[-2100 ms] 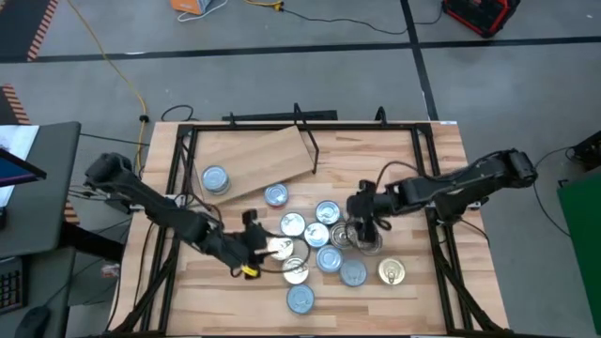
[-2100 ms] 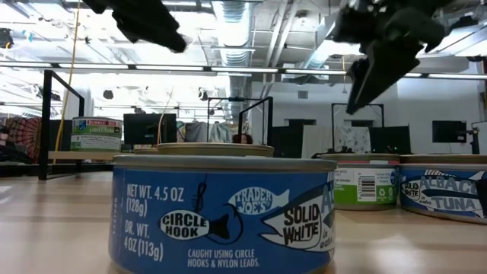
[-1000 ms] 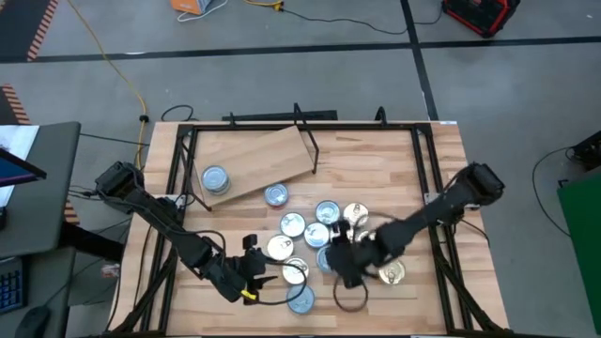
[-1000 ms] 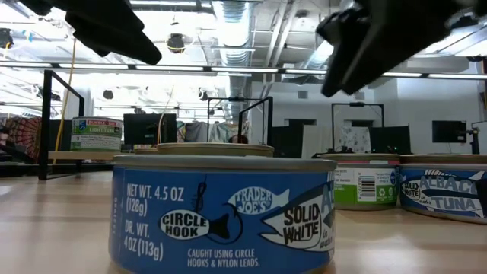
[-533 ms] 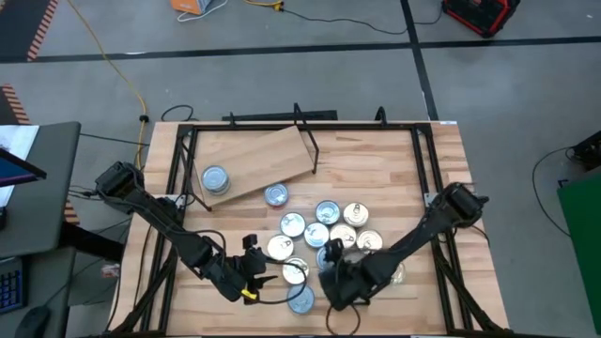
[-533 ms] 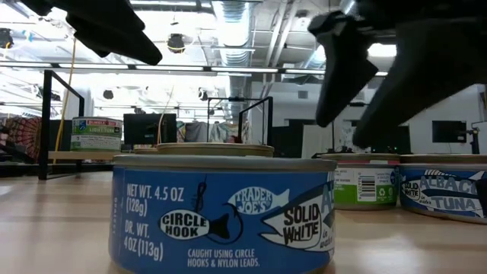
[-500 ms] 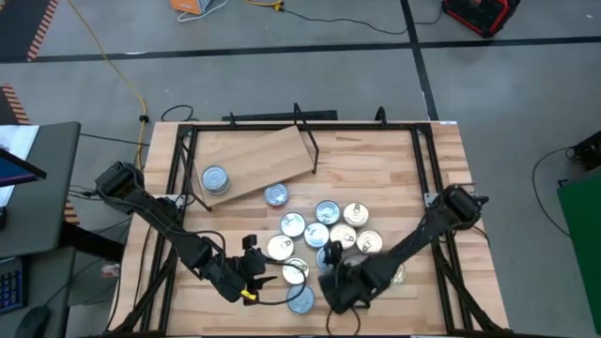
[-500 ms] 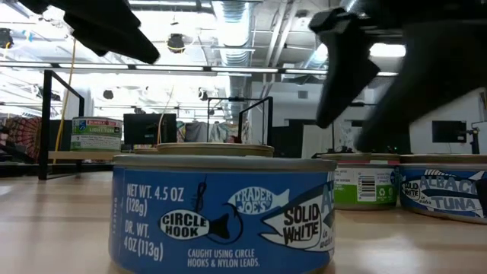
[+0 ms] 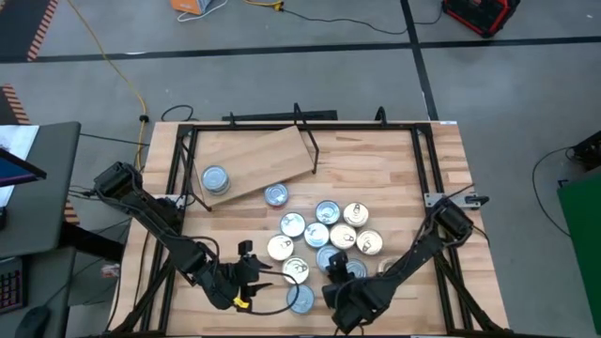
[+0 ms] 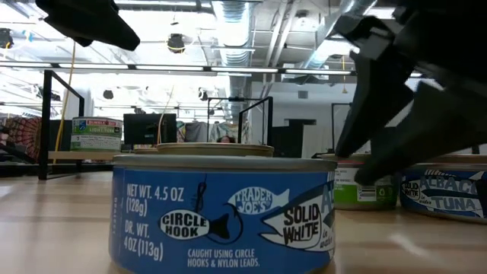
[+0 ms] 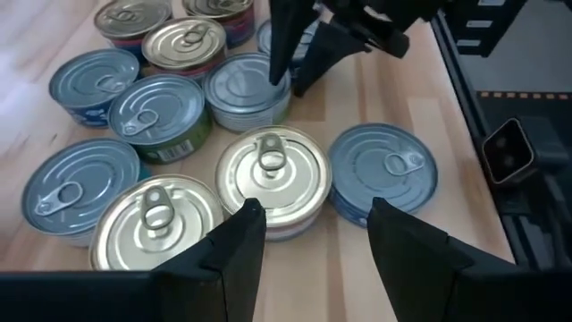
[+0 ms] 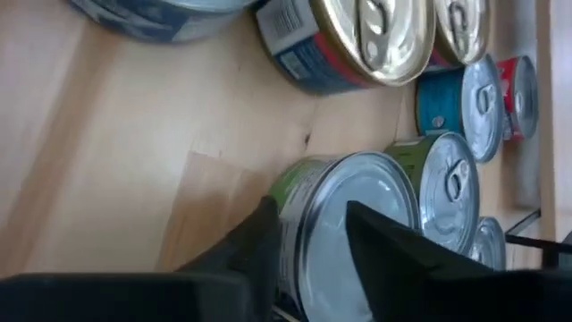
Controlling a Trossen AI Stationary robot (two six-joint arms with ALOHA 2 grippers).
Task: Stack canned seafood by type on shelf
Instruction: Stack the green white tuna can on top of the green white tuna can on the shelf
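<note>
Both arms sat low at the bottom edge of the counter (image 9: 394,160) in the high view. The right tool (image 9: 346,299) was at bottom centre, just beside the lower edge of the tin cluster; in its wrist view the fingers (image 12: 259,246) stood parted with a green-labelled tin (image 12: 357,228) lying on the line between them, not yet enclosed and nothing held. Judged the nearer arm for that tin, with the tin lying straight ahead of the tool; a flat round tin has no long axis, so approach angle should matter little. The left tool (image 9: 246,282) was at bottom left of the cluster, fingers (image 11: 234,246) apart and empty, a gold-lidded tin (image 11: 273,170) just ahead of the gap. The canned seafood (image 9: 319,239) lay grouped at centre-right of the frame, most tins touching or nearly so. One silver-lidded tin (image 9: 215,178) rested on the shelf (image 9: 254,160) at upper left, another (image 9: 275,195) just off its lower edge. The shelf was well apart from both tools, up and left of them.
</note>
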